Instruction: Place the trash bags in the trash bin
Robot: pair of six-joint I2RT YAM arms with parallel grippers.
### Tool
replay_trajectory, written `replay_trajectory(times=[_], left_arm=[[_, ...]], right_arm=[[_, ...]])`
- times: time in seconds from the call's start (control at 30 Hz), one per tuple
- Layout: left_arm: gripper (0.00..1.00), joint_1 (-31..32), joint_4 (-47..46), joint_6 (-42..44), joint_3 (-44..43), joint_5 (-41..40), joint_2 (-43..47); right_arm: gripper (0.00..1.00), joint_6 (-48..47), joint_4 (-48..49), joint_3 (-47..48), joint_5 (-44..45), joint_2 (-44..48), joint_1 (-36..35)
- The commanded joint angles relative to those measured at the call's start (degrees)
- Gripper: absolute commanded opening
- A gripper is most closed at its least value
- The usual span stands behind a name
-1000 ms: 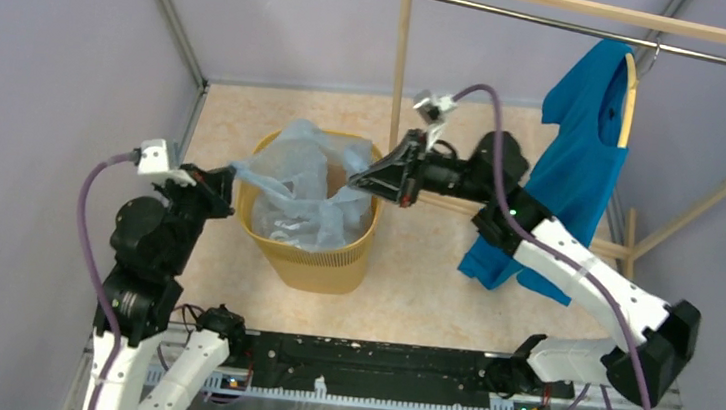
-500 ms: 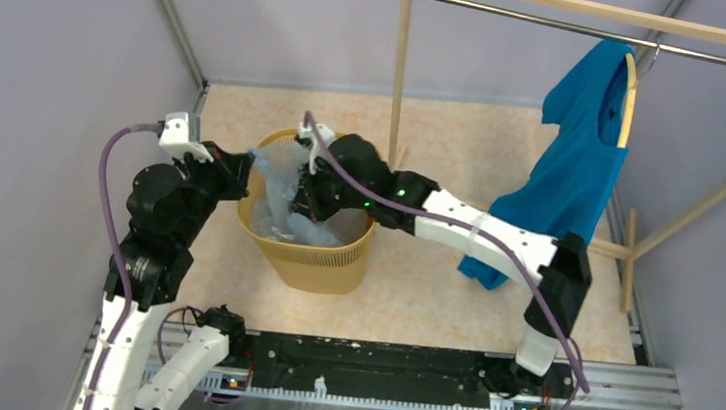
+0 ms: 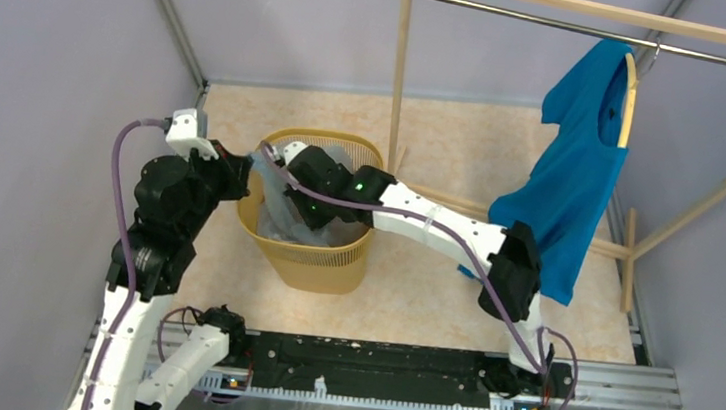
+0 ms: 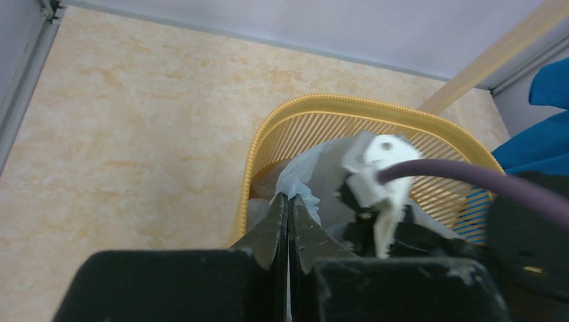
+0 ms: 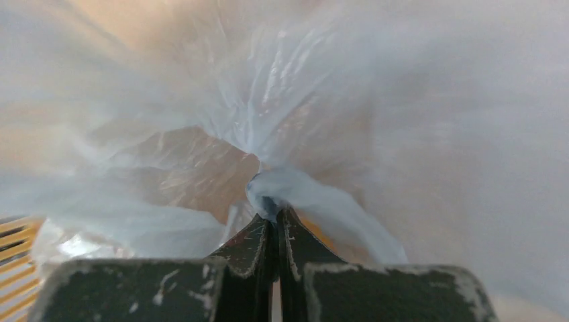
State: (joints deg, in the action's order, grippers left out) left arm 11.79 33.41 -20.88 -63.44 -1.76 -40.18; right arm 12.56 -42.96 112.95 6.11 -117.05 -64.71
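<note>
Trash bin [image 3: 321, 261]: We see the yellow bin standing up straight on the beige floor.
Trash bag [image 3: 282, 219]: The thin, pale bag is mostly inside the bin. One corner sticks up at the bin's left rim.
Left gripper [image 4: 288, 201]: Its fingers are squeezed together on that corner, just over the bin's left rim.
Right gripper [image 5: 272, 216]: It reaches down inside the bin. Its fingers are pinched tight on a bunched-up bit of the bag.
Step now: We think we are pushing the bag down into the bin.
How to do it well: We should push the bunch slowly toward the bin's bottom, so the thin bag does not rip. We should stay near the middle of the bin, so we do not bump its walls and tip it. We should bring the corner inside the bin's rim before we let go, or it may flop outside the bin.
Blue shirt [image 3: 583, 176]: It hangs well to the right of the bin. We leave it alone.
</note>
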Motion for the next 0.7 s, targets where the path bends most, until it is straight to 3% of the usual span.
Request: replay_trajectory(times=[0.0,0.13,0.3,0.47,0.67], left_arm=[[0.0,0.0,1.6,3.7,-6.1,-5.4,-1.6],[0.0,0.0,5.1,5.6,-11.4,-13.1,-3.6],[0.0,0.0,7.6,6.4,-12.4,-24.1,-3.4],[0.0,0.0,9.7,4.8,-13.1,-25.7,-3.2],[0.0,0.0,12.0,3.3,-17.5,-26.3,-4.6]], right_arm=[[0.0,-2.9,2.4,3.1,2.4,14.6,0.0],[0.0,-3.8,7.0,-5.1,3.6,26.4,-0.1],[0.0,0.2,17.2,-24.4,3.2,43.3,1.4],[0.0,9.0,27.2,-40.4,-2.2,56.1,6.1],[0.0,11.3,29.9,-48.4,0.5,64.6,7.8]])
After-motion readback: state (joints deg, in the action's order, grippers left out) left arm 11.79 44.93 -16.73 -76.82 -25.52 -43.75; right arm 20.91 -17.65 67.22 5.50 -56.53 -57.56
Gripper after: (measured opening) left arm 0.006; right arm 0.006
